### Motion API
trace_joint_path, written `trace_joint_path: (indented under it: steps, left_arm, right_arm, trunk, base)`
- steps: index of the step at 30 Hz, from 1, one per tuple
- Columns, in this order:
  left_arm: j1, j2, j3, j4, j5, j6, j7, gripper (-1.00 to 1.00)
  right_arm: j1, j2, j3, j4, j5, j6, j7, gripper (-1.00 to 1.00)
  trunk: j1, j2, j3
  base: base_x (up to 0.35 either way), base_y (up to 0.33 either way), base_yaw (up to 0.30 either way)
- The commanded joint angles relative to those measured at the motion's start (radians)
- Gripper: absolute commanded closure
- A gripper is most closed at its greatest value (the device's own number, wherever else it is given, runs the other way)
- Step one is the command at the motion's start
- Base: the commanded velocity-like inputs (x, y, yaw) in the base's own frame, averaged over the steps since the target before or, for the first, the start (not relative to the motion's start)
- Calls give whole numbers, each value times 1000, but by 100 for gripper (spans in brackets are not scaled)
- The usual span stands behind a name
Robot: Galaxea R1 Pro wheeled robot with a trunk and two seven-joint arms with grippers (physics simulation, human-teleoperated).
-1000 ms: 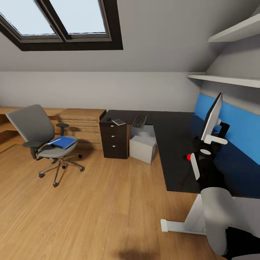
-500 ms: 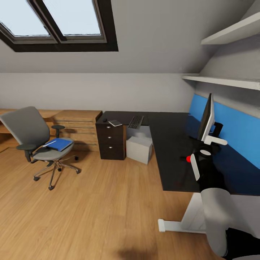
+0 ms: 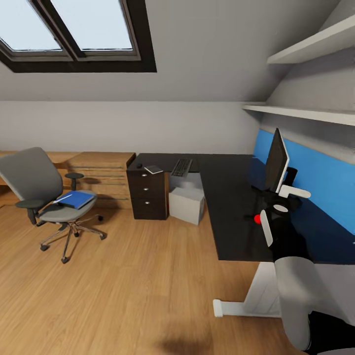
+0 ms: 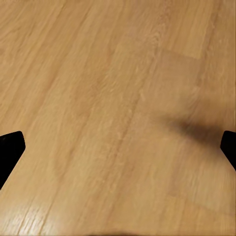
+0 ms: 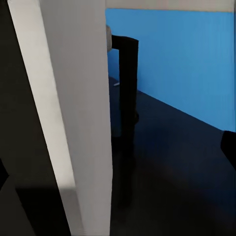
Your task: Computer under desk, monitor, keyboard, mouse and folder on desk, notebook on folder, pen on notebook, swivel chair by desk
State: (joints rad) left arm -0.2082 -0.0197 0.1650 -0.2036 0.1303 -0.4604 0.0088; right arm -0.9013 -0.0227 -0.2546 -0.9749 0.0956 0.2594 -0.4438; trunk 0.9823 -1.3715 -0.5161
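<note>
The grey swivel chair (image 3: 34, 180) stands on the floor at the left, apart from the desk, with the blue folder (image 3: 76, 199) on its seat and the thin pen (image 3: 62, 197) across the folder. On the black desk (image 3: 231, 217) the mouse (image 3: 139, 165), notebook (image 3: 154, 169) and keyboard (image 3: 181, 167) lie at the far end. The computer (image 3: 186, 205) sits under it. The monitor (image 3: 276, 160) stands edge-on at the right. My right gripper (image 5: 118, 150) is open, close to the monitor's pale edge (image 5: 78, 123). My left gripper (image 4: 118, 147) is open over bare floor.
A black drawer unit (image 3: 147, 196) closes the desk's far end, with a light-wood chest (image 3: 98, 172) to its left. A blue panel (image 3: 315, 177) backs the desk and shelves (image 3: 305, 113) hang above. The desk's white leg (image 3: 256, 296) stands near me on the wood floor (image 3: 123, 286).
The whole picture has slid left, so the camera has turned right. The chair and desk things have not moved themselves, but the monitor has turned.
</note>
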Motion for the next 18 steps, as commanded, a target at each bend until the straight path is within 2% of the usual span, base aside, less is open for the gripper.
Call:
trace_joint_path:
  steps: [1,7,18]
  left_arm:
    - [0,0,-1,0,6,-3,0,-100]
    - [0,0,-1,0,6,-3,0,-100]
    - [0,0,-1,0,6,-3,0,-100]
  right_arm:
    - [-1,0,0,-1,11,9,-1,-100]
    - [-1,0,0,-12,12,10,-1,-100]
    - [11,1,0,-14,12,9,-1,-100]
  trunk:
    - [0,-1,-1]
    - [0,-1,2]
    - [0,-1,2]
  base:
    - [0,-75,-64]
    - [0,-165,-42]
    - [0,-61,-4]
